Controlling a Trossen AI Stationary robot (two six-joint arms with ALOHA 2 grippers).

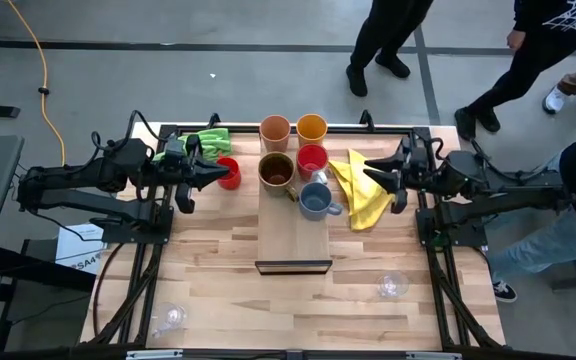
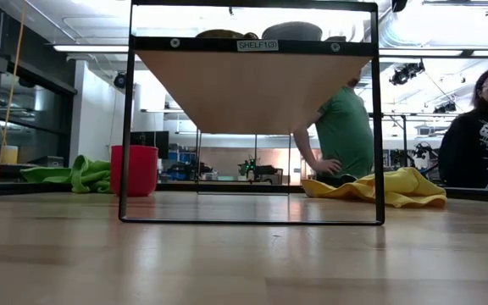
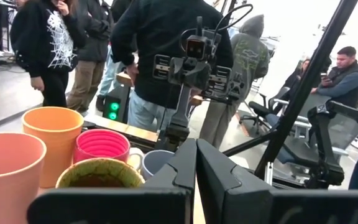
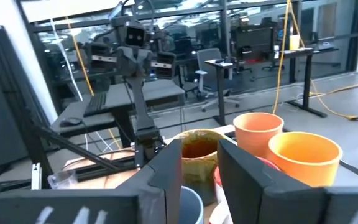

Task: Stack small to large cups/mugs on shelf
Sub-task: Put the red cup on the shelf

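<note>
Care is paying off here: left end effector (image 1: 230,175), closed and empty, is needing to open before grasping the red mug (image 1: 228,172) just beside it, while right end effector (image 1: 368,170) is hovering half-open over the yellow cloth (image 1: 360,195).

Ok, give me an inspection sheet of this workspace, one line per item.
Surface: light wooden tabletop, shelf standing mid-table.
Job's things: brown mug, red mug and grey-blue mug on the shelf; peach tumbler and orange tumbler behind them; second red mug left of the shelf; two clear glasses near the front corners.
Clutter: green cloth, yellow cloth.
Grippers: left end effector shut, empty, beside the second red mug; right end effector partly open, empty, over the yellow cloth.
Cables: yellow cable on the floor.
Surroundings: people standing nearby.
</note>
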